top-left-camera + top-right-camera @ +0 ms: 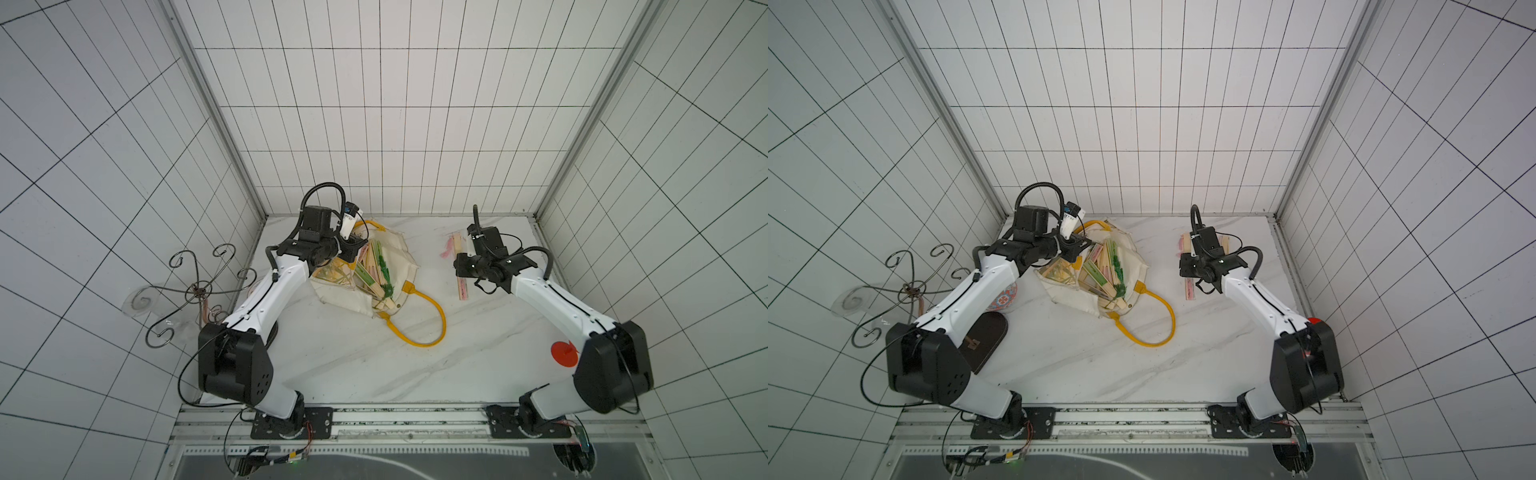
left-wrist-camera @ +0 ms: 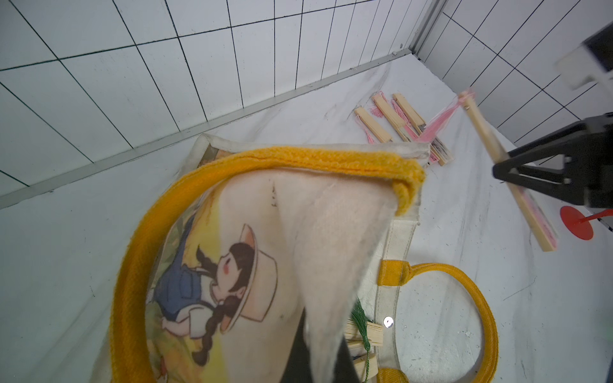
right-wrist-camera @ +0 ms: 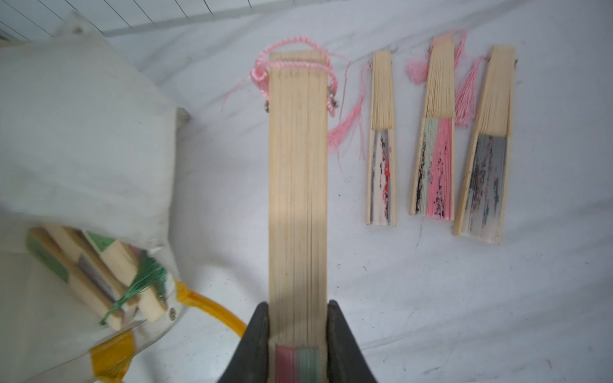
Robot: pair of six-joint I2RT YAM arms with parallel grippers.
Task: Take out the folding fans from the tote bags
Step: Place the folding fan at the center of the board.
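The cream tote bag [image 1: 365, 301] lies open on the marble table, with several folding fans [image 1: 371, 275] and green tassels showing in its mouth. My left gripper [image 2: 319, 354] is shut on the bag's cloth rim beside the far yellow handle [image 2: 265, 157] and holds it up; in a top view the left gripper [image 1: 352, 246] sits at the bag's far left edge. To the right of the bag, my right gripper [image 3: 298, 331] is shut on a pale bamboo fan [image 3: 298, 185] with a pink tassel. Three fans [image 3: 433, 132] lie side by side on the table beyond it.
The bag's near yellow handle [image 1: 434, 320] loops onto the table in front. A curled wire stand [image 1: 195, 286] is at the left, next to a patterned bowl [image 1: 1005, 300] and a dark brown piece [image 1: 986, 338]. A red disc [image 1: 562, 353] lies under the right arm. Tiled walls close three sides.
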